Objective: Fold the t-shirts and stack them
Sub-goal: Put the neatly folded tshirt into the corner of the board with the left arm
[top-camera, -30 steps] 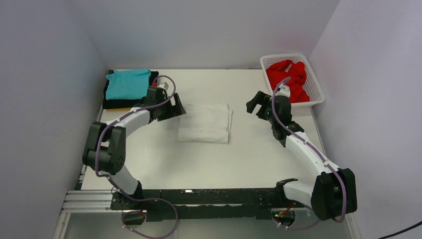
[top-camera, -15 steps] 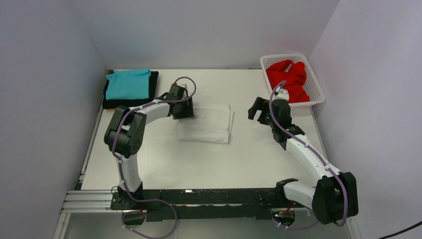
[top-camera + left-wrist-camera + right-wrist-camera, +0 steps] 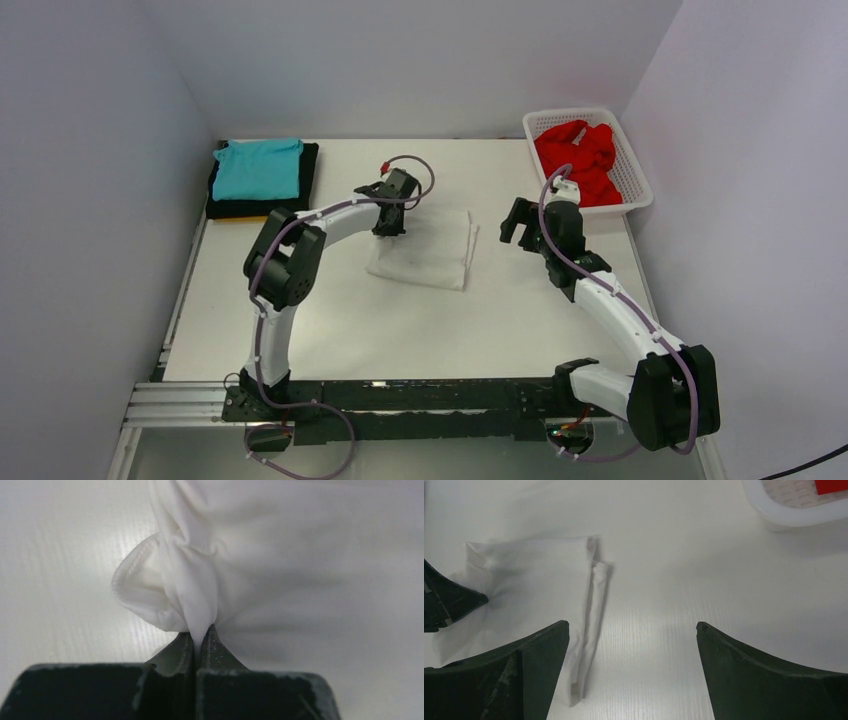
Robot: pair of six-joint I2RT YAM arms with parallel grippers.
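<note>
Pinching a bunch of white cloth, the left gripper (image 3: 200,636) has its two fingers pressed together on the edge of the white t-shirt (image 3: 260,555). In the left wrist view the fabric comes out from between the fingertips in a twisted fold, and a small loop of hem stands just to the left of it.

From the top camera, this shirt is a folded, roughly rectangular piece near the middle of the table (image 3: 400,320), a little tilted. The left arm reaches over to its far left corner, where it grips the cloth.

The right gripper (image 3: 515,222) is to the right of the white shirt and apart from it. Its jaws are wide apart and hold nothing. In the right wrist view the layered right edge of the shirt lies on the table below, close to the left finger of this gripper.

The red t-shirt (image 3: 580,160) lies crumpled inside the white basket (image 3: 533,122), which stands at the far right corner of the table. At the far left corner, the teal t-shirt (image 3: 258,168) lies folded on top of the black t-shirt (image 3: 311,168), whose edges show around it.
</note>
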